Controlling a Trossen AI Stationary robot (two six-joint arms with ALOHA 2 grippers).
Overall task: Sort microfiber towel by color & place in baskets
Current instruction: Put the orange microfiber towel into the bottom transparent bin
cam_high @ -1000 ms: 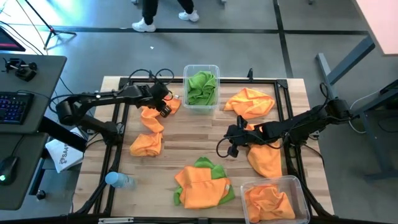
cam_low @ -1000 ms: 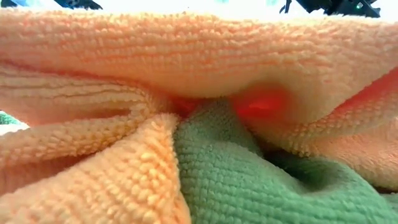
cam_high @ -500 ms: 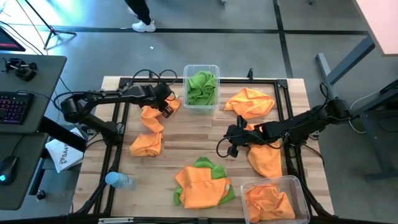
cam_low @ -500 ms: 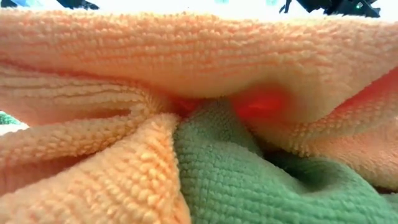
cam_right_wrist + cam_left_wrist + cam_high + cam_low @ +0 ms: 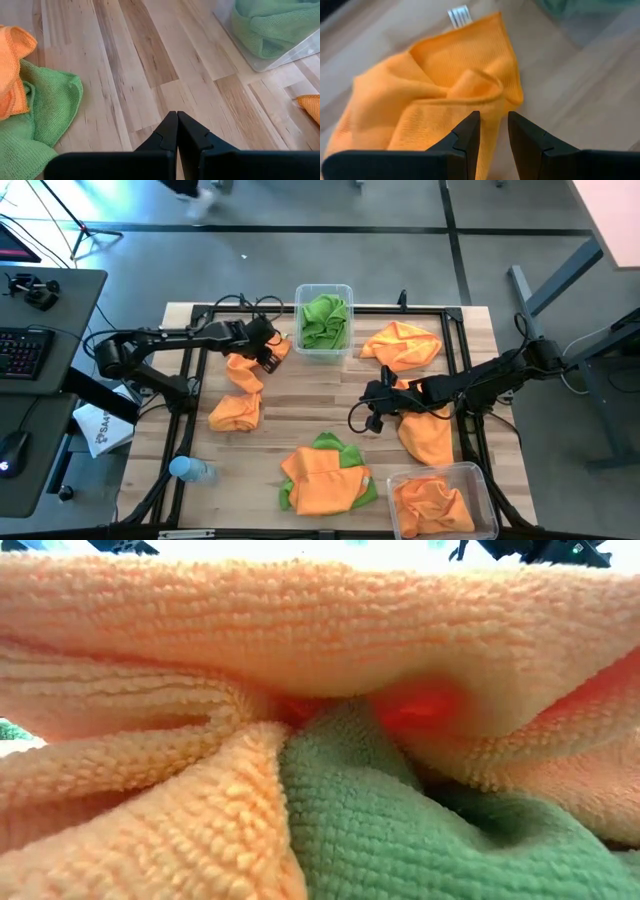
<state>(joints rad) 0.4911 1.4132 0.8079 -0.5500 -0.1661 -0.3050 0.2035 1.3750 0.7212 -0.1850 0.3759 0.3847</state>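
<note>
An orange microfiber towel [image 5: 243, 370] lies crumpled on the table's far left, and another [image 5: 235, 412] lies just nearer. My left gripper [image 5: 494, 119] stands open just above the first towel's folded edge [image 5: 485, 87]; I cannot tell whether it touches. A clear basket [image 5: 340, 352] at the far middle holds green towels [image 5: 324, 318]. A second basket [image 5: 478, 480] at the near right holds orange towels. A mixed orange and green pile [image 5: 325, 477] lies near the front. My right gripper [image 5: 177, 117] waits shut above bare wood at mid table.
Loose orange towels [image 5: 428, 435] lie at the far right [image 5: 402, 344] and under my right arm. A blue-capped bottle [image 5: 190, 470] lies at the near left and a white bag [image 5: 100, 430] off the left edge. Towels [image 5: 300, 740] block the low view.
</note>
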